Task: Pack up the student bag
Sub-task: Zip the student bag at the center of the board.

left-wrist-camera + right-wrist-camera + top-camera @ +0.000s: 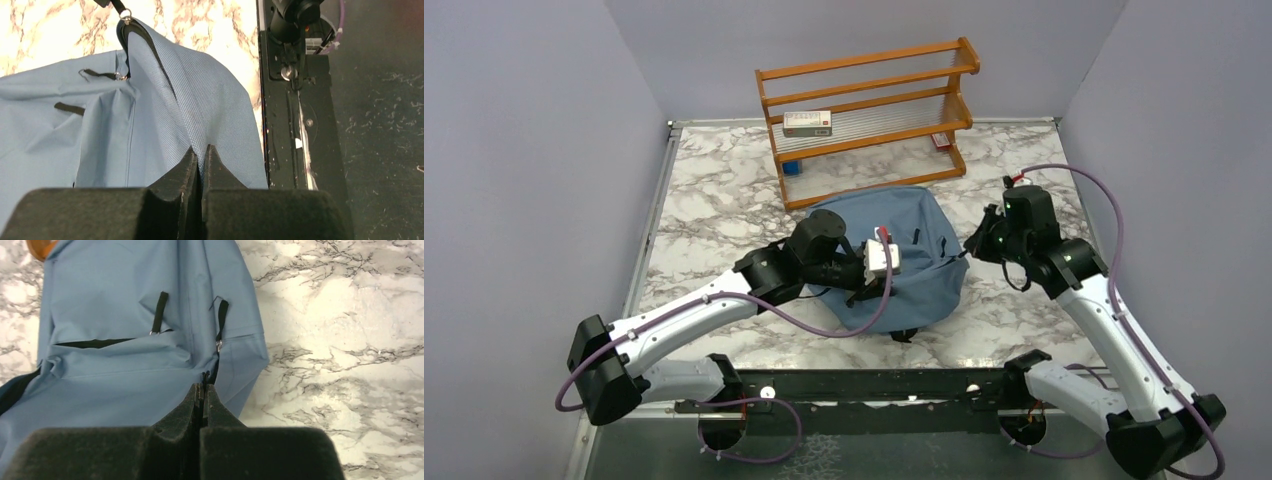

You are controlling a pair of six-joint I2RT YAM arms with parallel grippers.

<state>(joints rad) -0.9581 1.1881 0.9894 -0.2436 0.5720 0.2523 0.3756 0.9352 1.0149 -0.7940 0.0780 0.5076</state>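
Student bag (924, 270) lying flat mid marble table (714, 200), just in front of wooden rack (874, 60), between both arms.
Left gripper (201, 150) clenched on raised ridge of blue fabric; fingertips hidden under wrist in top view.
Right gripper (202, 387) clenched at black zipper trim on bag's right edge, thin black tab running into tip gap; tab itself hard to make out.
Bag's near part cut off behind fingers in both wrist views.
Box (807, 123) on rack shelf, label unreadable.
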